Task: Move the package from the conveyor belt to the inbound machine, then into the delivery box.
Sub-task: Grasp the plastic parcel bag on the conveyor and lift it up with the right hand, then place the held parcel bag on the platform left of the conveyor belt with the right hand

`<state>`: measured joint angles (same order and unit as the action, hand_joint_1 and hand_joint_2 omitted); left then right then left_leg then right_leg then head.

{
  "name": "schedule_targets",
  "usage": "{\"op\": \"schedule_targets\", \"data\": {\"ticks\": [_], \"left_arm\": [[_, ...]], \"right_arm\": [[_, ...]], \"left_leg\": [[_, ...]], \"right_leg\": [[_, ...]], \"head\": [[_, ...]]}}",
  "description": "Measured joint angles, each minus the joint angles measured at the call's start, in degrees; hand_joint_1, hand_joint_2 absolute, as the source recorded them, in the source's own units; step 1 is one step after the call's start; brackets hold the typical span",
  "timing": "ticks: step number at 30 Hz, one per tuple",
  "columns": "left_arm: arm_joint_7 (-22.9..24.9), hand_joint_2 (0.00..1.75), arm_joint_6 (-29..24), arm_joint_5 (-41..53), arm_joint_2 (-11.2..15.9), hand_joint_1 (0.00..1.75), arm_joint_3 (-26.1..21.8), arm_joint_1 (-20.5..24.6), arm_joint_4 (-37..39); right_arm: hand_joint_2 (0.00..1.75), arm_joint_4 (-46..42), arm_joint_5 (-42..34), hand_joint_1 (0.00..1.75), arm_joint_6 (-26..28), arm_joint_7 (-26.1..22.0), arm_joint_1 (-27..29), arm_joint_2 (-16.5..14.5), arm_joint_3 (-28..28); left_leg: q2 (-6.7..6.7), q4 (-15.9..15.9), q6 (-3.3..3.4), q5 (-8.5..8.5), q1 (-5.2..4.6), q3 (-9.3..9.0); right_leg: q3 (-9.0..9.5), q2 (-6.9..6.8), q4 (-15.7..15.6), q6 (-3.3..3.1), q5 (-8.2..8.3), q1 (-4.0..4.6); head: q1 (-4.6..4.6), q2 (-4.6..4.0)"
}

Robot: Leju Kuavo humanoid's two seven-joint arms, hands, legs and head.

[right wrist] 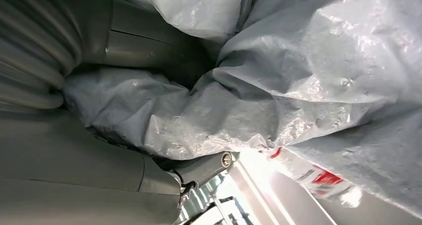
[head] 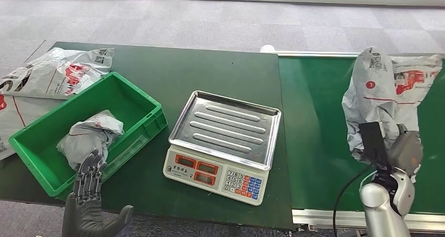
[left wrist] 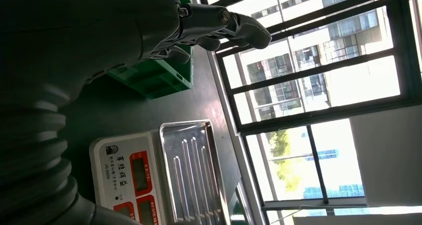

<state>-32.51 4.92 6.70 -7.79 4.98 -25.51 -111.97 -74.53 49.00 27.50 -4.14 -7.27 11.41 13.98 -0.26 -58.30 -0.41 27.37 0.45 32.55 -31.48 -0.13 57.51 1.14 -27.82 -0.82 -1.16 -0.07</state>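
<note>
A crumpled grey plastic package with red print stands up off the green conveyor belt at the right. My right hand grips its lower end; in the right wrist view the grey bag bulges between thumb and fingers. The inbound machine, a white scale with a steel tray, sits at the table's middle. The green delivery box at the left holds another grey package. My left hand hovers by the box's near corner, fingers spread, holding nothing.
Flat grey mail bags lie on the dark table behind and left of the box. The scale's keypad and red displays face me. Grey carpet lies beyond the table. The left wrist view shows the scale and large windows.
</note>
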Motion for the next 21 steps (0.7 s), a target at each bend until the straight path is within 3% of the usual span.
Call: {"op": "schedule_targets", "data": {"ticks": [6,9,13,17,19,20,21], "left_arm": [[-1.6,1.75,-3.0,0.3,-0.1,0.00,0.0,0.1,0.1],[-2.5,1.75,-4.8,0.3,0.3,0.00,0.4,0.8,0.4],[-4.1,1.75,-5.7,0.0,1.7,0.00,1.0,2.1,1.6],[-5.4,1.75,-7.2,-0.1,3.7,0.00,1.8,2.9,2.9],[-5.3,1.75,-8.5,-0.1,4.4,0.00,2.2,3.1,3.2],[-5.1,1.75,-9.2,-0.1,4.7,0.00,2.2,3.0,3.3],[-4.9,1.75,-9.8,-0.1,4.9,0.00,2.3,3.0,3.3]], "right_arm": [[1.75,-12.4,-2.8,1.75,10.3,-11.5,3.0,-2.5,-4.3],[1.75,-18.6,2.9,1.75,8.2,-10.3,2.3,-3.0,-12.4],[1.75,-20.6,8.6,1.75,-7.6,-4.2,-3.5,-3.2,-26.0],[1.75,-15.3,5.9,1.75,-29.5,1.0,-11.4,-5.8,-38.6],[1.75,-11.0,4.4,1.75,-35.2,1.9,-14.7,-8.0,-43.0],[1.75,-8.7,3.8,1.50,-36.8,2.3,-16.2,-9.2,-44.8],[1.75,-6.6,3.5,1.09,-37.9,2.7,-17.6,-10.3,-46.4]], "left_leg": [[0.02,0.0,-0.02,0.01,0.00,0.20],[0.17,0.1,-0.08,0.05,0.01,0.44],[0.31,0.1,-0.25,-0.10,0.05,0.31],[0.28,0.1,-0.42,-0.36,0.14,0.08],[0.21,0.1,-0.43,-0.40,0.17,0.13],[0.18,0.1,-0.44,-0.41,0.18,0.15],[0.17,0.1,-0.44,-0.41,0.19,0.17]], "right_leg": [[-0.02,0.03,0.0,-0.01,-0.01,0.00],[-0.04,0.15,0.0,-0.09,-0.04,0.02],[-0.14,0.27,0.1,-0.25,0.06,0.06],[-0.28,0.27,0.1,-0.43,0.27,0.19],[-0.32,0.22,0.1,-0.45,0.29,0.22],[-0.34,0.20,0.2,-0.46,0.29,0.23],[-0.35,0.19,0.2,-0.46,0.29,0.24]], "head": [[0.01,0.00],[0.01,0.00],[-0.01,0.00],[-0.01,0.00],[-0.01,0.00],[-0.01,0.00],[-0.01,0.00]]}}
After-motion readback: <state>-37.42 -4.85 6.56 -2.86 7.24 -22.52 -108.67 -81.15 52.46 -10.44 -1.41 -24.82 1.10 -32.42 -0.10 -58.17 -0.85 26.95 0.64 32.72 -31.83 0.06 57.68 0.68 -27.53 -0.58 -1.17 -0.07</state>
